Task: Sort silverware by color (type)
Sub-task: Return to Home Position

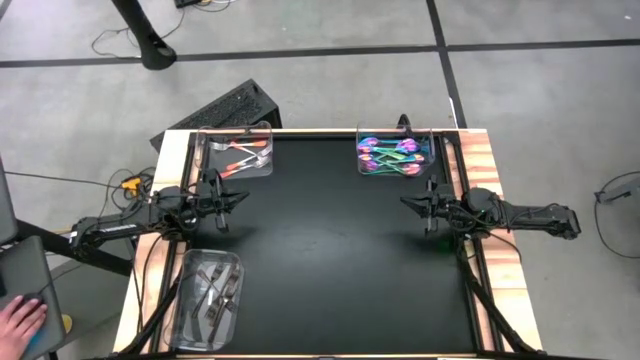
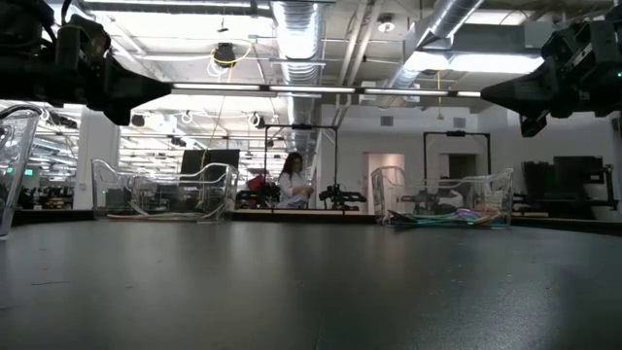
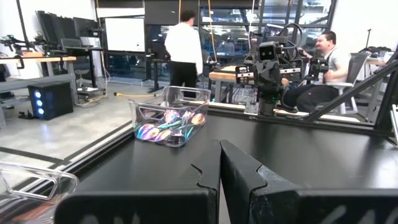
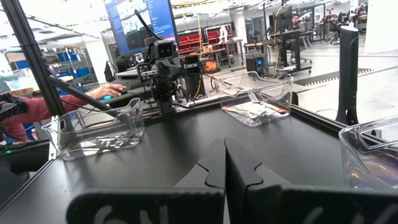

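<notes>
While both arms hang over the black tabletop, 3 clear trays hold copper silverware far left, rainbow pcs far right, black pcs near left. My L hand & R hand: fingers together, empty.

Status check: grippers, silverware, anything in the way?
Grippers shut, empty, raised: left gripper, right gripper. Sorted, none loose: coppery set, iridescent set, black set. Nothing in the way.
</notes>
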